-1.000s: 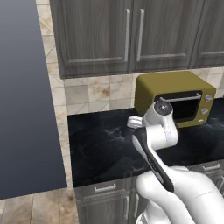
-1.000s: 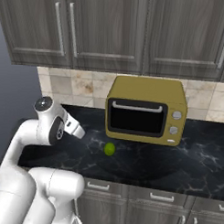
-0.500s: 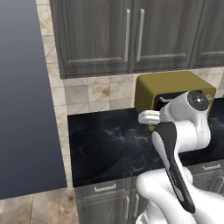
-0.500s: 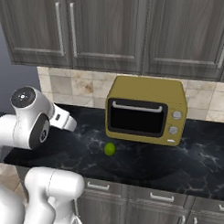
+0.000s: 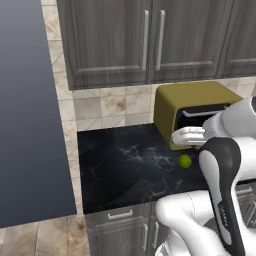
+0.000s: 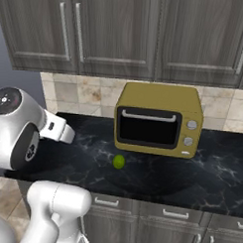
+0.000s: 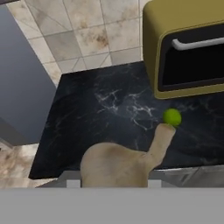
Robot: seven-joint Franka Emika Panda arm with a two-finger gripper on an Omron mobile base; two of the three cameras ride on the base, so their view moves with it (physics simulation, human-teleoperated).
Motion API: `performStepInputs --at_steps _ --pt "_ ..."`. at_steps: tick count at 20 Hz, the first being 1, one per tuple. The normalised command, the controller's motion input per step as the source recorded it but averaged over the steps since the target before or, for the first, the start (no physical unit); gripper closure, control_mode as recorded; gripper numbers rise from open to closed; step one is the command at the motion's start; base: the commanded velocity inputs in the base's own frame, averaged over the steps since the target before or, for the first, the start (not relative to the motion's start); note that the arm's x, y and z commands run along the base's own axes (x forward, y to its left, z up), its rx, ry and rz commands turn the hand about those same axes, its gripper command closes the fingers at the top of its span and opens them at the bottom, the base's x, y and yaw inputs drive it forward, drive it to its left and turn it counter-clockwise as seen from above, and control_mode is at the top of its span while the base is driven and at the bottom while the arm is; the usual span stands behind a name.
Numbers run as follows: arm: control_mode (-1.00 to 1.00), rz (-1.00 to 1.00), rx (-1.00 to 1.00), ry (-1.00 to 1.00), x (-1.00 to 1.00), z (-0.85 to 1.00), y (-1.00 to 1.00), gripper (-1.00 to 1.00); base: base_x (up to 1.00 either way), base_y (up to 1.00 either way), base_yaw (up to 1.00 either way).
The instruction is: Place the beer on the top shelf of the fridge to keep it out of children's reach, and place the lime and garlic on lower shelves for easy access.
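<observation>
The fridge is rising as a flat grey wall at the left, just beside the bench's left end. Open dark top is stretching from there to the lime. My hand is gripping the garlic narrowly over the front edge. The lime is sitting near the microwave's front left corner.

Arm: swung rightward across the microwave front; hand raised off the counter. Lime now uncovered.
</observation>
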Motion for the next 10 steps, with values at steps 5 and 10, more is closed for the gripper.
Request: performStepInputs --at_steps 5,10 --pt "-1.0 0.0 0.0 0.05 -0.43 0.23 0.0 1.0 0.0 0.0 0.0" --pt "1.0 0.0 0.0 0.04 -0.35 0.19 0.0 1.0 -0.1 0.0 0.0"
